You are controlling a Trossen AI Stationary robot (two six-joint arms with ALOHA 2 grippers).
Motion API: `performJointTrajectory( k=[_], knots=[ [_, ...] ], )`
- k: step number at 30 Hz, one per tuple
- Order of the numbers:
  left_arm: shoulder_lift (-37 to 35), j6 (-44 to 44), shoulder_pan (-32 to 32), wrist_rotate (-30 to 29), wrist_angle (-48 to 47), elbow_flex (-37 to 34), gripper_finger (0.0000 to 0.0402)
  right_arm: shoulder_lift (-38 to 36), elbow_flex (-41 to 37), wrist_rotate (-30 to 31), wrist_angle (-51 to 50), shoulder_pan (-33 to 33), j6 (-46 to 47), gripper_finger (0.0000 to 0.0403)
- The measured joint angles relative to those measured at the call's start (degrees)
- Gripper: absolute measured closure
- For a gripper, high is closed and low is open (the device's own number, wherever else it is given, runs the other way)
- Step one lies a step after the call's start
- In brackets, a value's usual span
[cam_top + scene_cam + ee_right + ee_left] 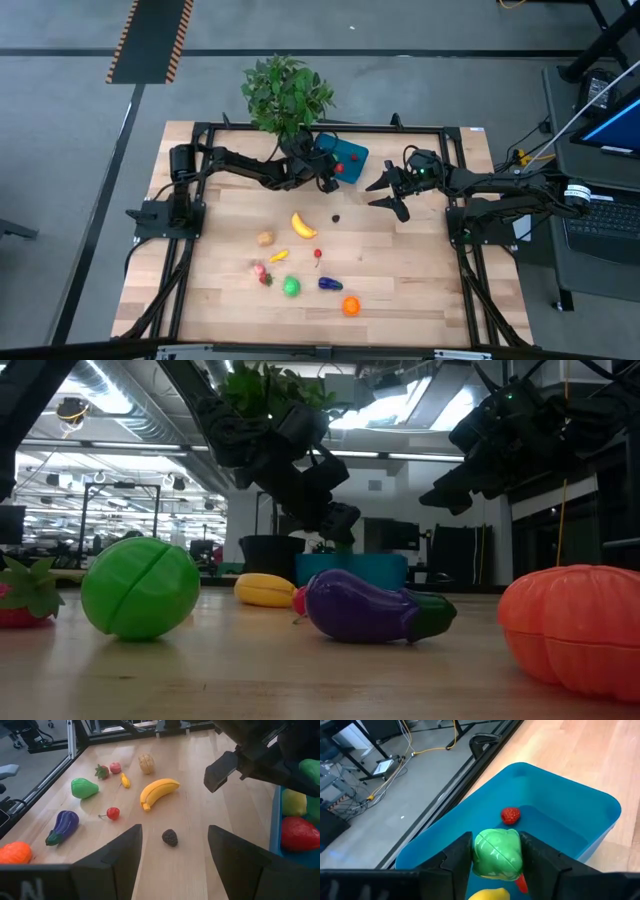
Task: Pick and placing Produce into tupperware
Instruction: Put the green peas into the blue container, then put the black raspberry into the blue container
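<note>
The teal tupperware stands at the table's far middle, and my left gripper reaches over it. In the left wrist view the gripper is shut on a glossy green produce piece above the tupperware's inside. A red berry, a yellow piece and a red piece lie in the tupperware. My right gripper hangs open above the table to the tupperware's right, touching nothing. Below its fingers a small dark piece lies on the wood. My left gripper pinches the green piece by its two opposite sides between its two fingers. The fingers come slanting down from the table's left. The piece is held above the tupperware's rim, over the yellow and red pieces. It does not rest on them.
Loose produce lies on the near half: a banana, a tan piece, a cherry, a strawberry, a green piece, an eggplant and an orange piece. A potted plant stands to the left of the tupperware.
</note>
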Motion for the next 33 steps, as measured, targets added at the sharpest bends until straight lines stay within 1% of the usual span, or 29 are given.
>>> performJointTrajectory(
  k=[11, 16, 22, 27, 33],
  knots=[
    [-0.07, 0.13, 0.22, -0.13, 0.07, 0.00, 0.0261, 0.00, 0.00, -0.01, -0.17, -0.01, 0.00, 0.0175],
    [-0.09, 1.19, -0.40, -0.16, 0.09, 0.00, 0.0258, 0.00, 0.01, -0.01, -0.20, 0.00, 0.00, 0.0175],
    [-0.38, 3.64, -3.38, -0.21, -0.09, -0.01, 0.0243, 0.00, 0.02, -0.01, -0.20, -0.02, 0.00, 0.0175],
    [-1.77, 4.45, -6.43, -4.35, -0.52, -0.09, 0.0239, 0.00, 0.01, -0.01, -0.33, -0.01, 0.00, 0.0175],
    [-3.53, 4.48, -11.11, -4.67, -0.31, -0.22, 0.0241, 0.00, 0.02, -0.01, -0.60, -0.02, 0.00, 0.0175]
  ],
)
